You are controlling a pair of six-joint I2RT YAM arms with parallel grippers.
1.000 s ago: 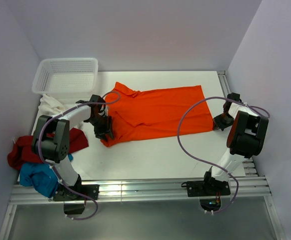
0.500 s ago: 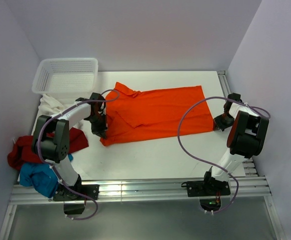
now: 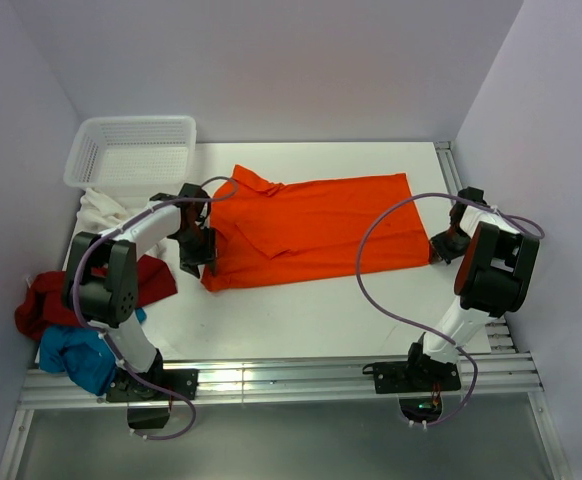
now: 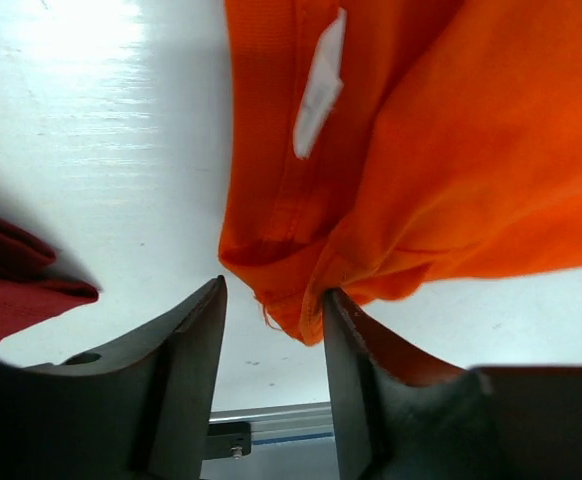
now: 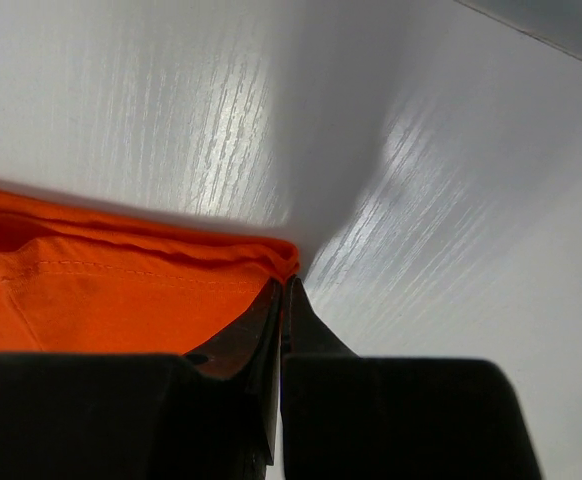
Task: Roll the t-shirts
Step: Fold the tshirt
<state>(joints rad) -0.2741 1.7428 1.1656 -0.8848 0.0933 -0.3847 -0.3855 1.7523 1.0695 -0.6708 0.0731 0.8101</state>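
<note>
Both arms reach low: my left claw (image 4: 271,298) gapes around the orange t-shirt's (image 3: 311,225) corner, while my right claw (image 5: 285,286) pinches its hem. I count four: also one red t-shirt (image 3: 43,296), one blue t-shirt (image 3: 76,356) and one white t-shirt (image 3: 99,210).

The right tool (image 5: 285,286) pinches a corner of the orange t-shirt (image 5: 121,290) over the white table (image 5: 441,200).

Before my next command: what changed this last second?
The left end effector shifted left, closed on the edge of the orange collared t-shirt, then reopened around it. The right end effector stays shut on its far corner; the dark red t-shirt is unmoved.
</note>
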